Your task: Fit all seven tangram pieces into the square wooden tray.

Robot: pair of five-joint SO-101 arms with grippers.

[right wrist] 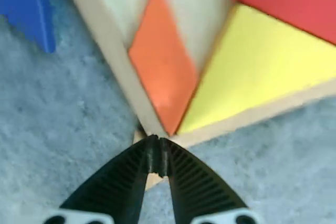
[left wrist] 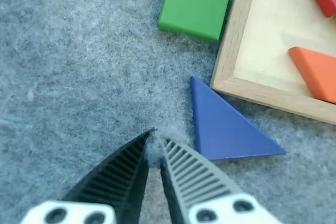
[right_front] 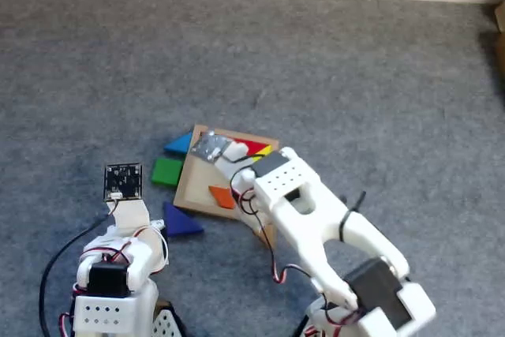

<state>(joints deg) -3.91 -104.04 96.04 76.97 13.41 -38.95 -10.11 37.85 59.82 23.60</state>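
Three pieces sit inside the tray [right_front: 196, 183]: the red piece [right_front: 251, 146] on the far side, the yellow piece [right_front: 266, 150] pressed up against it, and the orange piece [right_front: 222, 196] down by the near rim. In the right wrist view the orange one's short edge lies flush against the yellow, and its tip runs into the tray's near right corner. Another three are out on the grey tabletop [right_front: 355, 76]. The light blue triangle [right_front: 180, 144] is by the far left corner, and the green square [right_front: 167, 171] is just beside the left rim, though I can't tell if it actually touches. The dark blue triangle [right_front: 181, 222] lies flat off the near left corner, one tip almost at the rim. The right arm [right_front: 316, 219] comes in from the near right and lies over the right part of the tray, covering a lot of the yellow. The right gripper [right wrist: 158, 148] is at that near right corner, fingers [right wrist: 194, 182] pressed together and empty, tips over the rim. The left gripper [left wrist: 157, 140] is over bare tabletop just left of the dark blue triangle, fingers [left wrist: 123, 177] together too, empty, clear of the piece.
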